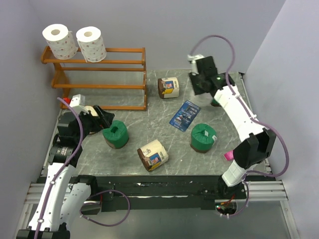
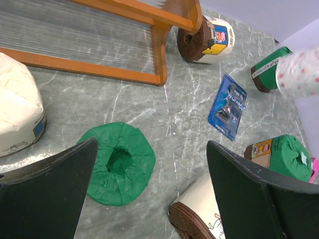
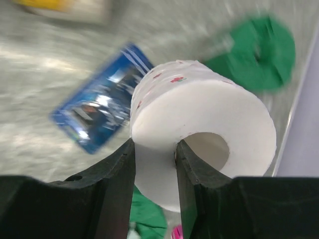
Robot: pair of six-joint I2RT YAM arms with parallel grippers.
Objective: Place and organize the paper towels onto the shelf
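The right fingers (image 3: 112, 189) were clamped on the wall of a white roll (image 3: 209, 109), aloft near the table's (image 1: 149, 124) far-right corner. The shelf (image 1: 119, 61) lay at the far-left corner, nearer the left arm (image 1: 60, 174), two white rolls (image 1: 60, 42) on top. The left fingers (image 2: 50, 184) stood apart over an upright green roll (image 2: 117, 164).
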